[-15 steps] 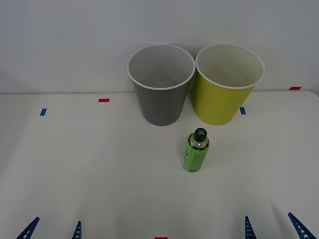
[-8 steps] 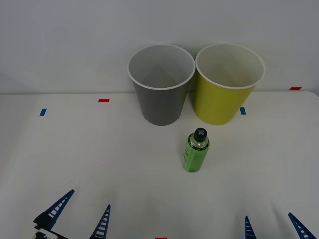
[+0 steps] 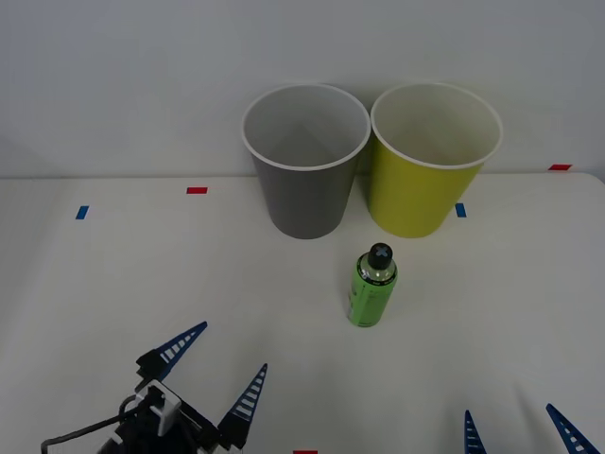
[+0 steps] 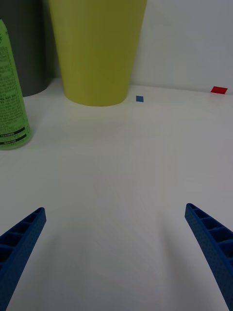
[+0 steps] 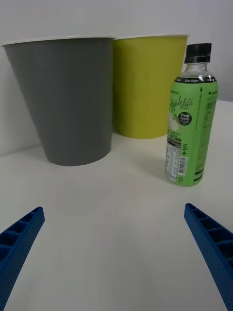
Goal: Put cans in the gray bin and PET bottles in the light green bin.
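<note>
Standing upright near the middle of the white worktop (image 3: pixel 113 284), the PET bottle (image 3: pixel 371 287) has a bright green label and a black screw cap, and nothing touches it. Behind it, at the worktop's far edge against the wall, the gray bin (image 3: pixel 304 161) and the light green bin (image 3: pixel 433 159) stand side by side, rims almost touching, gray on the left; the bottle sits just in front of the gap between them, nearer the green one. The left end effector (image 3: pixel 216 375) reaches in over the near-left part of the worktop, its blue ribbed fingers (image 5: pixel 209 239) spread apart and released, holding nothing, well apart from the bottle. The right end effector (image 3: pixel 519 427) waits at the near-right edge, fingers likewise spread and empty.
</note>
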You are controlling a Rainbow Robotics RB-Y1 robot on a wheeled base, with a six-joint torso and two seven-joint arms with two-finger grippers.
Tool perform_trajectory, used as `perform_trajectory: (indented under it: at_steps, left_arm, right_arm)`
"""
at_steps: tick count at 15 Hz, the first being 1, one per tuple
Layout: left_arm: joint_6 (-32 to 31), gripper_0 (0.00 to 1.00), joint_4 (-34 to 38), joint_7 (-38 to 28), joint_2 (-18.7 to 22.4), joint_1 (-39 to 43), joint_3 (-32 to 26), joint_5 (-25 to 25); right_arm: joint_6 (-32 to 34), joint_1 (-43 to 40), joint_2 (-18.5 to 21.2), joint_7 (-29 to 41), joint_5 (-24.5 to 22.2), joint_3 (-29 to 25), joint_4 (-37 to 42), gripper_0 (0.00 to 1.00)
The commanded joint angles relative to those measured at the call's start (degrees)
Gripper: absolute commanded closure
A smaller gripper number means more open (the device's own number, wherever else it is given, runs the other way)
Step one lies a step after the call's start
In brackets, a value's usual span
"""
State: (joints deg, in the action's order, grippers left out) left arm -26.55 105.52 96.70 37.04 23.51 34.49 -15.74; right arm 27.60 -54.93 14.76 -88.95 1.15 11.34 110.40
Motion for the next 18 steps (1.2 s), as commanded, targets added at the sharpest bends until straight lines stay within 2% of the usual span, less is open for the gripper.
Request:
perform_trajectory:
  at_steps: [1, 5, 10, 14, 18]
  left_arm:
    - [3.4, 0.0, -0.1, -0.3, 0.5, -4.7, 1.9, 0.1]
    - [5.2, 0.0, -0.1, -0.9, -0.6, -8.0, 2.5, 0.0]
    - [9.6, 0.0, -0.2, -1.3, -5.0, -10.8, 2.5, 0.0]
    - [9.3, 0.0, -4.4, -1.3, -7.4, -16.1, 6.2, -0.4]
    - [10.6, 0.0, -4.7, -1.3, -8.7, -18.6, 8.7, -0.6]
  right_arm:
    - [0.0, 0.0, 0.0, 0.0, 0.0, 0.0, 0.0, 0.0]
    - [0.0, 0.0, 0.0, 0.0, 0.0, 0.0, 0.0, 0.0]
    - [0.0, 0.0, 0.0, 0.0, 0.0, 0.0, 0.0, 0.0]
    - [0.0, 0.0, 0.0, 0.0, 0.0, 0.0, 0.0, 0.0]
    - [0.0, 0.0, 0.0, 0.0, 0.0, 0.0, 0.0, 0.0]
